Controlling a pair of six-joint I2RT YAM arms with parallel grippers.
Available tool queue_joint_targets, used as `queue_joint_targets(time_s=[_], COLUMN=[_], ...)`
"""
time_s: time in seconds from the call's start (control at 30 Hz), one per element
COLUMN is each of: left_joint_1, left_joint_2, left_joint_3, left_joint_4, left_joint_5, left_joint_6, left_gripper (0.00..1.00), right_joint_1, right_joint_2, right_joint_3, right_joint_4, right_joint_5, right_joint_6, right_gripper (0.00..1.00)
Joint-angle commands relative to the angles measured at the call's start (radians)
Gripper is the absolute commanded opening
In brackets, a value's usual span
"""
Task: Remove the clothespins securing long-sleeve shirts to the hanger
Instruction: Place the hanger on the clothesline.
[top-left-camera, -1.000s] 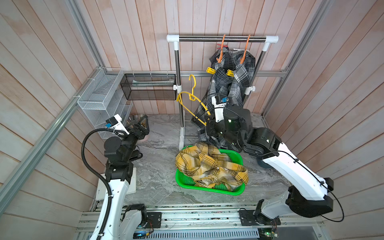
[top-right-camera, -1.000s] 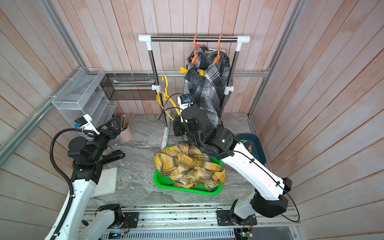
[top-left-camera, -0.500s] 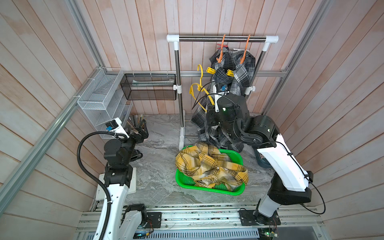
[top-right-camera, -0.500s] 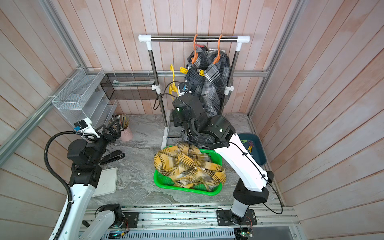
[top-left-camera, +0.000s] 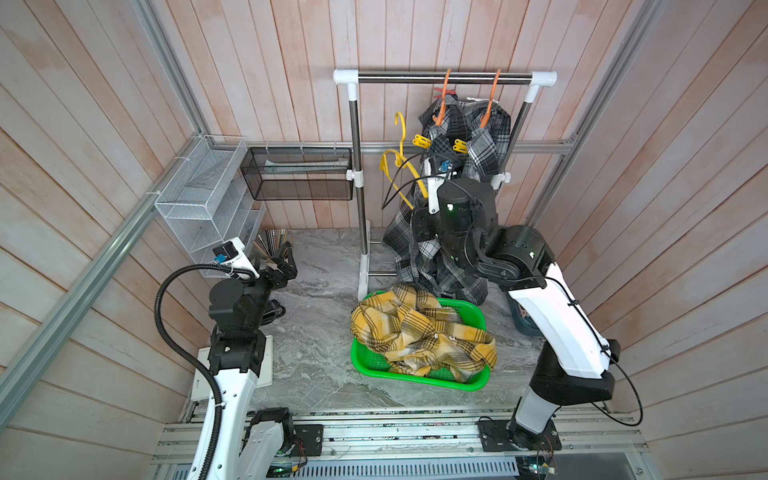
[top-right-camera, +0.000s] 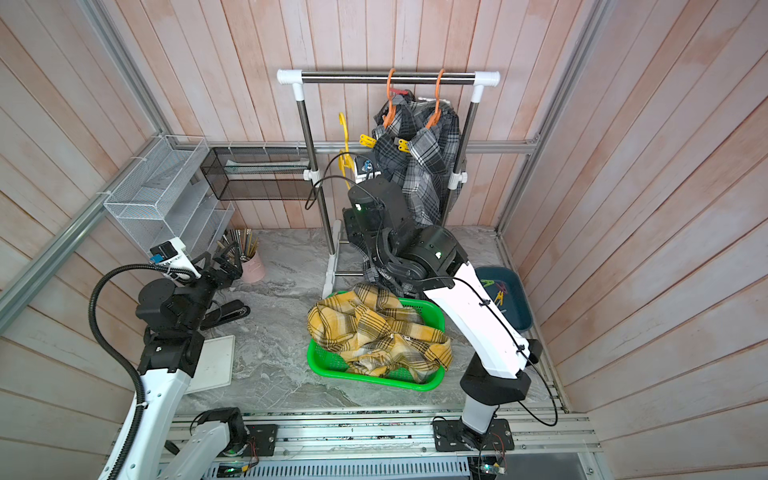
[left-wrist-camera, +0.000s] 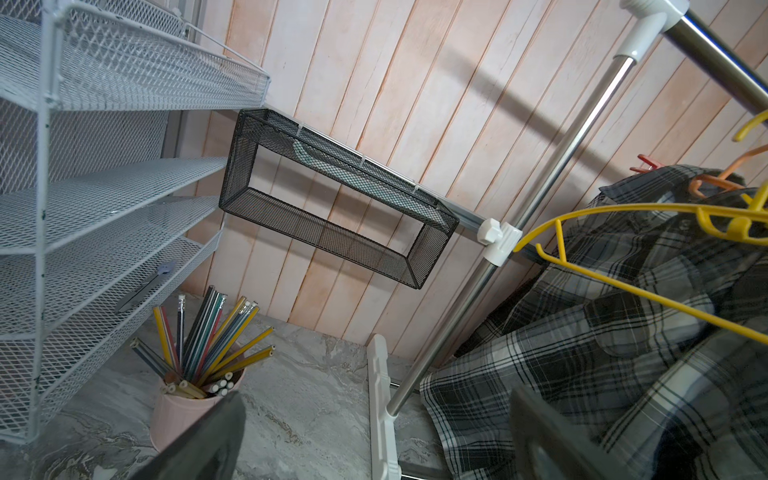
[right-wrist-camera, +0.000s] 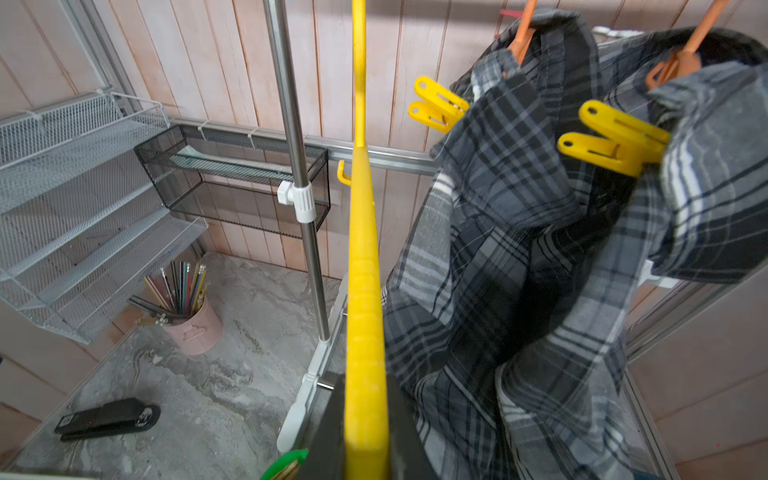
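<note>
My right gripper (right-wrist-camera: 365, 399) is shut on the arm of a bare yellow hanger (right-wrist-camera: 363, 266), held up beside the rack's left post in both top views (top-left-camera: 401, 166) (top-right-camera: 345, 153). Two grey plaid long-sleeve shirts (top-left-camera: 469, 137) (right-wrist-camera: 540, 249) hang on orange hangers (top-left-camera: 444, 97). Two yellow clothespins (right-wrist-camera: 438, 106) (right-wrist-camera: 611, 141) clip them, seen in a top view too (top-left-camera: 422, 141) (top-left-camera: 460, 145). A red clothespin (top-right-camera: 399, 90) sits near the rail. The yellow plaid shirt (top-left-camera: 419, 332) lies in the green basket (top-left-camera: 473, 384). My left gripper (top-left-camera: 286, 257) (left-wrist-camera: 376, 428) stands open and empty by the pencil cup.
The clothes rack (top-left-camera: 444, 76) stands at the back wall. A white mesh shelf (top-left-camera: 199, 195) and black mesh basket (top-left-camera: 297, 174) hang at the left. A pink pencil cup (top-right-camera: 253, 266), a black stapler (right-wrist-camera: 108, 417) and a blue bin (top-right-camera: 513, 303) holding clothespins sit on the floor.
My right arm has lifted the yellow hanger from low near the basket up toward the rail. The left arm shifted slightly and stays open.
</note>
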Motion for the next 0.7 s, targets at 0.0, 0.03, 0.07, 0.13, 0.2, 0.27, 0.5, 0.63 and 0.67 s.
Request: queue_joint_targets(time_s=[0.0,0.03,0.07,0.13,0.2,0.27,0.5,0.63,0.67], left_joint_1=[0.001,0.001,0.001,0.001,0.001,0.001,0.002,0.001,0.001], left_joint_2=[-0.015,-0.015,-0.016,-0.015,-0.016,-0.015,-0.005,-0.002,-0.003], left_joint_3=[-0.015,-0.018,-0.022,-0.028,-0.032,-0.036,-0.038,-0.039,-0.040], left_joint_4=[-0.009,-0.009,-0.009,-0.010,-0.012,-0.011,-0.011,-0.007,-0.009], left_joint_5=[-0.012,-0.008,-0.003,-0.002,-0.002,0.003,0.014,0.024,0.027], left_joint_6=[0.013,0.008,0.003,-0.006,-0.014,-0.019,-0.025,-0.033,-0.035], left_gripper=[1.00,1.00,1.00,1.00,1.00,1.00,1.00,1.00,1.00], right_joint_1=[-0.040,-0.050,-0.058,-0.073,-0.081,-0.085,-0.106,-0.132,-0.140], right_joint_2=[0.024,0.030,0.036,0.049,0.058,0.065,0.097,0.120,0.128], right_joint_3=[0.029,0.031,0.035,0.048,0.056,0.056,0.079,0.093,0.102], right_joint_4=[0.116,0.139,0.162,0.202,0.250,0.305,0.407,0.432,0.430], right_joint_5=[-0.035,-0.040,-0.041,-0.047,-0.054,-0.055,-0.076,-0.120,-0.130], right_joint_6=[-0.054,-0.067,-0.079,-0.108,-0.138,-0.169,-0.231,-0.235,-0.230], right_gripper=[0.00,0.00,0.00,0.00,0.00,0.00,0.00,0.00,0.00])
